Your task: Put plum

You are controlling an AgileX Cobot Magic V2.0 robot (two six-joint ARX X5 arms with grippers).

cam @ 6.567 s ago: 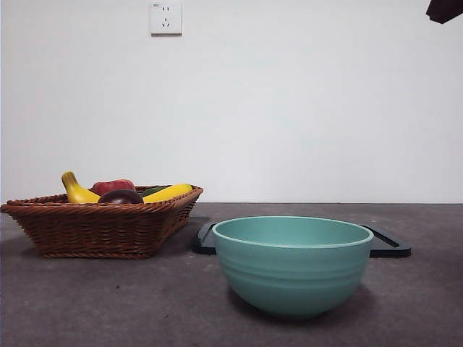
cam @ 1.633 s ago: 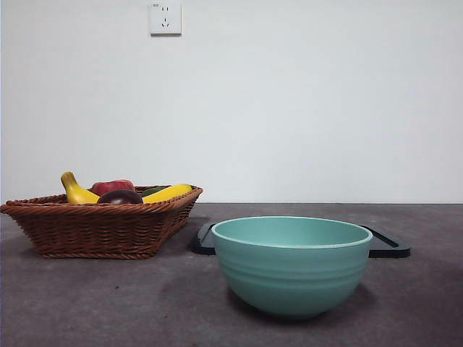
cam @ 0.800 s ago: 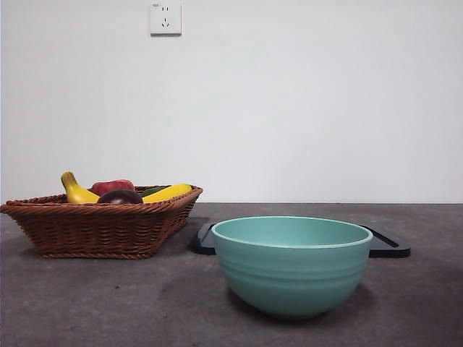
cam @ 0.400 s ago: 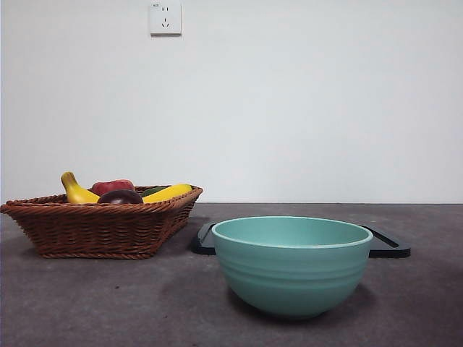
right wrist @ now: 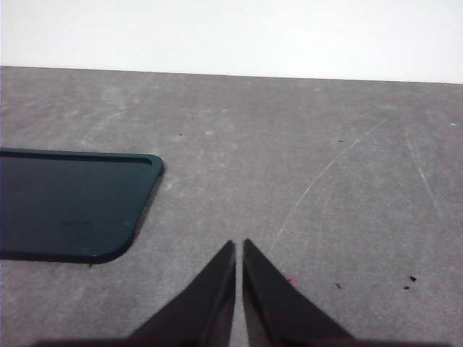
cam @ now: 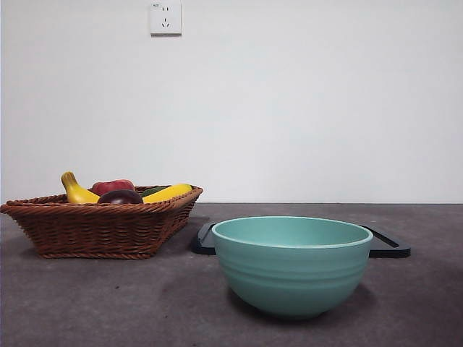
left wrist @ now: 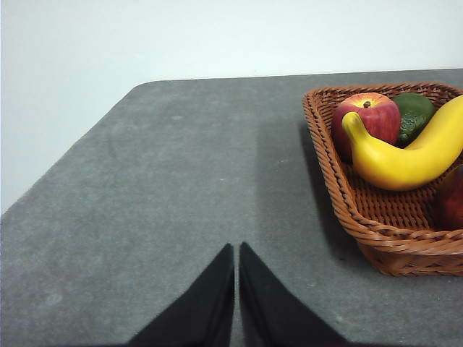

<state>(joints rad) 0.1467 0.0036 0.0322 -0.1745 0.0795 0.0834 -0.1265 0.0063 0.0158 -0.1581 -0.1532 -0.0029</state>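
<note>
The dark maroon plum [cam: 121,196] lies in the brown wicker basket [cam: 101,228] at the left of the table; only its edge [left wrist: 451,206] shows in the left wrist view. My left gripper [left wrist: 236,249] is shut with nothing in it, over bare table beside the basket [left wrist: 376,231]. Over grey table near a dark tray [right wrist: 69,206], my right gripper [right wrist: 239,246] is shut too and holds nothing. Neither arm shows in the front view.
The basket also holds a red apple [left wrist: 365,119], a yellow banana [left wrist: 405,155] and a green fruit [left wrist: 414,112]. A teal bowl [cam: 292,264] stands in front at the centre, with the flat black tray [cam: 387,244] behind it.
A dark arm tip at the top right corner eight seconds ago has left the front view. Nothing on the table has moved.
</note>
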